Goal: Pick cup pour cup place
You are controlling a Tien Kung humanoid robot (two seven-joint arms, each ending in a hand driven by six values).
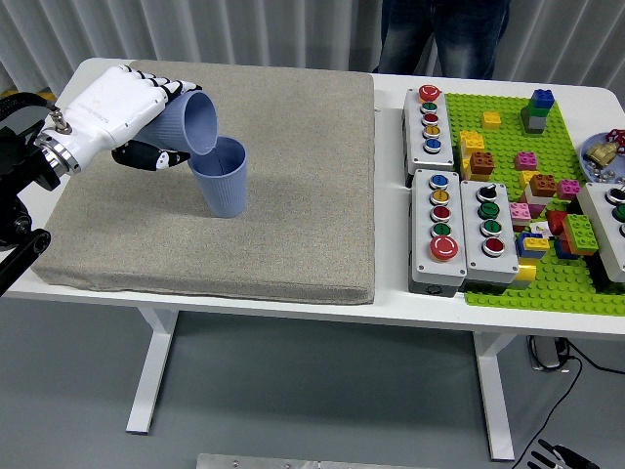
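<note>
1. Cup in hand: blue ribbed cup [187, 122], held by the left hand [117, 109], tipped hard over so its mouth faces right and down, rim right at the rim of the second blue cup [221, 176]. Can't tell if the two rims touch or only overlap in view.
2. Receiving cup stands upright on the grey mat [293, 195], left-centre, well away from the mat edges. Pour step looks under way or nearly done; placing not yet done.
3. Risk 1: tilted rim catches the standing cup's lip when the hand moves off. Light plastic cup, nothing bracing it, soft mat under it, so I'd expect it to tip or skid easily.
4. Risk 2: contents miss. The mouth of the tilted cup sits over the left side of the lower cup's opening, not centred. Any drift left and the pour lands on the mat. Can't see what is inside either cup.
5. Risk 3: grip. Fingers wrap the cup body from behind and above, thumb below. A tapered ribbed wall could slide in the hand on the roll back upright.
6. Hand pose: left arm comes in from the left edge, wrist rolled so the white back of the hand faces up, dark fingertips [154, 156] curled over the cup. Closed around it, not loose.
7. Right hand: only partly visible, at the bottom right edge.
8. Person [444, 34] stands at the far side, only legs visible, hands not near the table.
</note>
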